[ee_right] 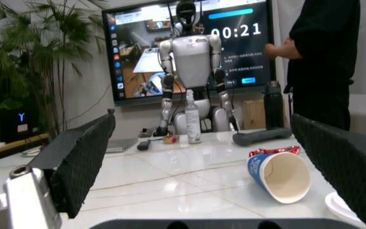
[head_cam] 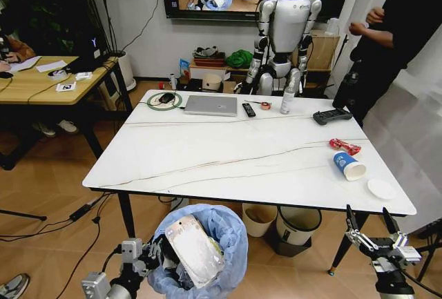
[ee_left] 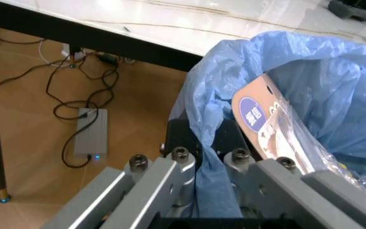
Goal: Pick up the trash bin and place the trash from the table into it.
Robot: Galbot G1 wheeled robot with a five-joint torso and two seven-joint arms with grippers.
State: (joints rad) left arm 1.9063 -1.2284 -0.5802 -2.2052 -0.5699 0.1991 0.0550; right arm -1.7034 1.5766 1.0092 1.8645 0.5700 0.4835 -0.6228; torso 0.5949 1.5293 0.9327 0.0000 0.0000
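While left pincer clamps trash bin holding packaging, right pincer gapes

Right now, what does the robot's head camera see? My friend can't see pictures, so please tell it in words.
The left tool holds the trash bin, lined with a blue bag and already holding some trash, below the near edge of the white table. A tipped paper cup, red wrapper and white lid lie on the table near the open right tool.

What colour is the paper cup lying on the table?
Blue outside, white inside paper cup; right wrist view.
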